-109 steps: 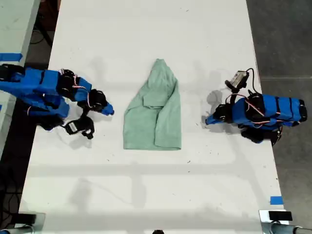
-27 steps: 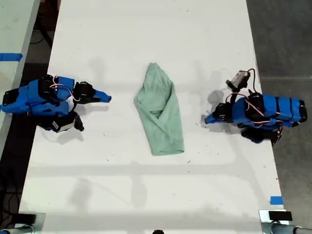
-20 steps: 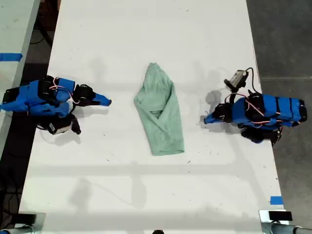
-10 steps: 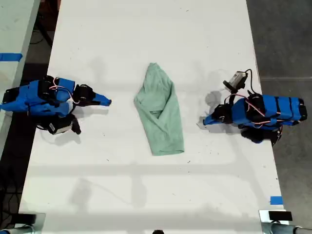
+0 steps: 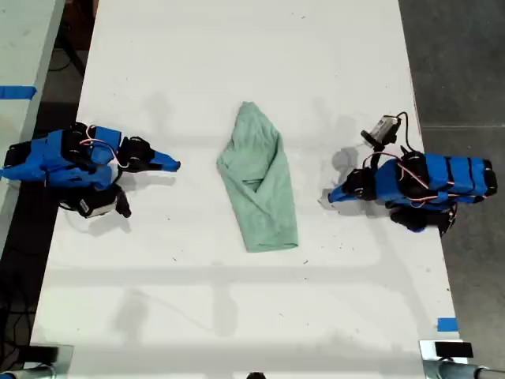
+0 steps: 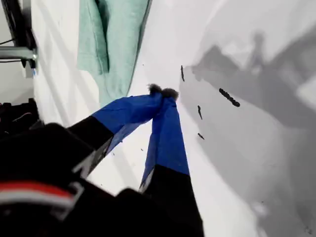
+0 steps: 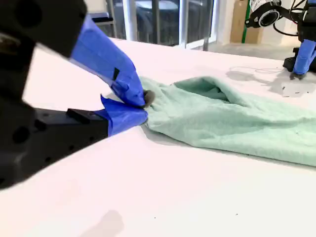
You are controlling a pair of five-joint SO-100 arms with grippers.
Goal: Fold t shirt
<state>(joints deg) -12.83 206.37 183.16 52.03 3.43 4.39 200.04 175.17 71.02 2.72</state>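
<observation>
Exterior view first: what lies on the big white worktop [image 5: 237, 47]?

— A small, soft, pale mint-green t shirt [image 5: 260, 185]. It lies flat in the middle, between my two blue arms. It is folded in on itself into a long, thin shape. One end is narrow and points to the far edge. The other end is wider.

— Where is my first claw [image 5: 333, 195]?

— On the exterior view's right. It points at the t shirt but does not touch it. Bare worktop shows between them.

— Is it open?

— No. In the first wrist view, the two blue tips of my first claw [image 6: 163, 92] are pressed together, right down at the worktop. Nothing is between them. The t shirt [image 6: 116, 39] lies a little way past them.

— And my second claw [image 5: 173, 165]?

— On the exterior view's left. It points at the t shirt too, and is well apart from it.

— Is that one open?

— No. In the second wrist view, my second claw [image 7: 143, 106] has its tips pressed together and holds nothing. The t shirt [image 7: 237, 118] looks close behind the tips there, but the exterior view shows a gap.
</observation>
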